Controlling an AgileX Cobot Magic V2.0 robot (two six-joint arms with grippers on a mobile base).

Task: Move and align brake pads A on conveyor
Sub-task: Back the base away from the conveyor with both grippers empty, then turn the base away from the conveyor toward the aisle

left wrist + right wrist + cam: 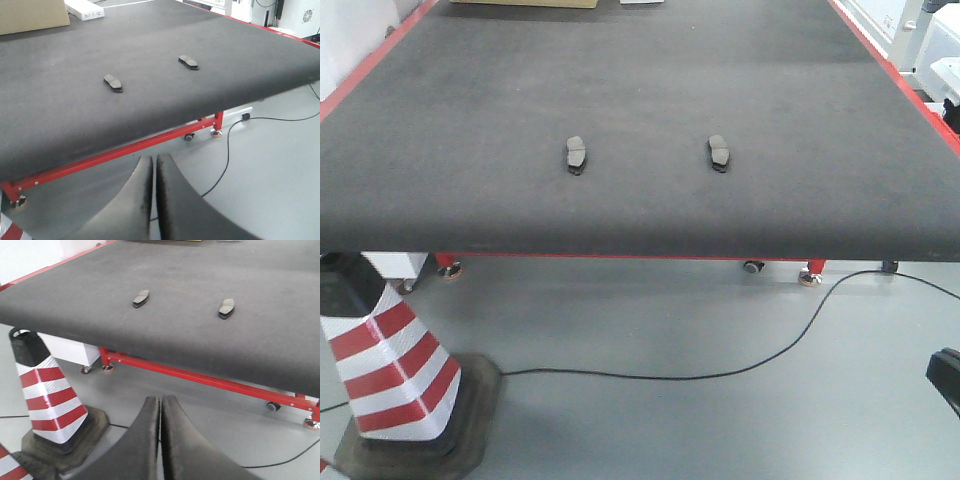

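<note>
Left hand (151, 161) is held high above the floor (720, 440), short of the conveyor's near edge. Its fingers are pressed together with only a thin seam between them, and it holds nothing. Right hand (160, 401) is the same: fingers together, nothing gripped. Frame bottom cuts off the lower part of both hands.

Red-white striped cone (390, 360) stands on the floor at left on a dark base, its black top in plain view in front of the conveyor edge. Thin black cable (720, 373) snakes across the floor. A dark thing (945, 378) is cut off at the right edge; can't tell what it is.

Conveyor (640, 70) is a wide dark felt-like belt, with its red frame (125, 149) and wheeled feet showing underneath.

Two pads lie flat on the belt near the front edge, well apart and roughly level with each other: left pad (576, 154) and right pad (719, 152). Each shows a centre groove; finer detail is too small to make out. Neither hand touches them.

At the far end, a cardboard box (30, 15) and a white box (85, 8) are both cut off by the frame top.
</note>
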